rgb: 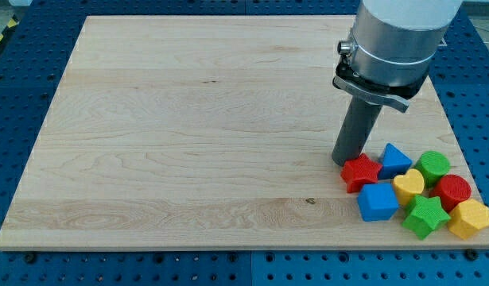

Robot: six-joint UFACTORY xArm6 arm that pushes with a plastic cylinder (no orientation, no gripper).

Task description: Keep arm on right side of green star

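Observation:
The green star (424,216) lies near the board's bottom right corner, at the lower edge of a tight cluster of blocks. My tip (347,161) rests on the board at the cluster's upper left, touching or nearly touching the red star (360,171). The tip is to the left of and above the green star, with the red star, a blue cube (377,202) and a yellow heart (409,186) between them. The rod hangs from the grey arm (391,44) at the view's top right.
The cluster also holds a blue triangular block (395,159), a green cylinder (432,166), a red cylinder (452,191) and a yellow hexagon (470,218). The wooden board (188,127) sits on a blue perforated table; its right edge is close to the blocks.

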